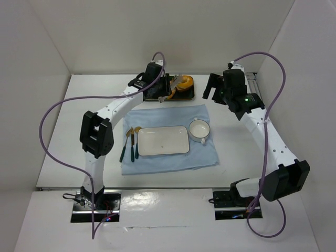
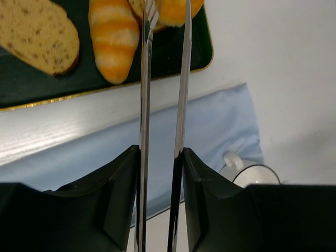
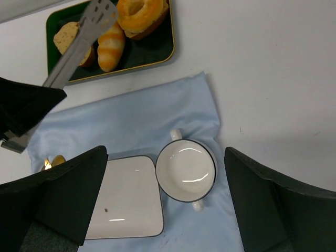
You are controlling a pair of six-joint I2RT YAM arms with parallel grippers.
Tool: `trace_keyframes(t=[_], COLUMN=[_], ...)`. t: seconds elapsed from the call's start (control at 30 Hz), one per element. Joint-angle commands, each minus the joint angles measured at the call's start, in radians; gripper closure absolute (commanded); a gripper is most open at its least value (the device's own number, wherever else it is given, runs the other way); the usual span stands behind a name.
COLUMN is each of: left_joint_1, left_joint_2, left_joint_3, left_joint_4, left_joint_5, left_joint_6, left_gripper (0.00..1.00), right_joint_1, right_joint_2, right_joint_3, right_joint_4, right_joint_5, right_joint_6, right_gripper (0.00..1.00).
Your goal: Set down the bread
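Observation:
The bread, a glossy golden ring bun [image 3: 140, 13], lies at the right end of a dark green tray [image 3: 152, 50] at the back of the table; it also shows in the top view [image 1: 185, 83] and at the upper edge of the left wrist view [image 2: 173, 10]. My left gripper [image 2: 160, 157] holds metal tongs [image 2: 145, 94], whose blades reach over the tray to the bun's left edge. I cannot tell whether the tongs pinch the bun. My right gripper [image 3: 165, 157] is open and empty, high above the cup.
A striped yellow-orange roll [image 2: 113, 42] and a brown toast slice [image 2: 37, 34] lie on the tray left of the bun. On the blue cloth [image 1: 168, 113] stand a white rectangular plate [image 1: 163, 140], a white two-handled cup [image 1: 199, 129] and cutlery [image 1: 131, 144].

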Motion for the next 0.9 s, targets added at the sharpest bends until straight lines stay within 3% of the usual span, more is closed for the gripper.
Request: trace_keyframes(t=[0.0, 0.27, 0.87], left_joint_1=[0.006, 0.006, 0.064], left_joint_2=[0.022, 0.133, 0.198], left_joint_3=[0.100, 0.244, 0.253], left_joint_4=[0.085, 0.085, 0.057], left_joint_5=[0.008, 0.058, 0.064], left_joint_6=[-0.010, -0.010, 0.033], left_gripper=[0.51, 0.50, 0.50], right_joint_1=[-0.026, -0.057, -0.084], right_joint_2=[-0.031, -0.022, 0.015], right_joint_3=[0.017, 0.008, -0.020], right_joint_4=[0.003, 0.012, 0.083], right_joint_5=[-0.065, -0.107, -0.165], right_joint_6=[-0.040, -0.040, 0.002], right_gripper=[0.01, 0.01, 0.01])
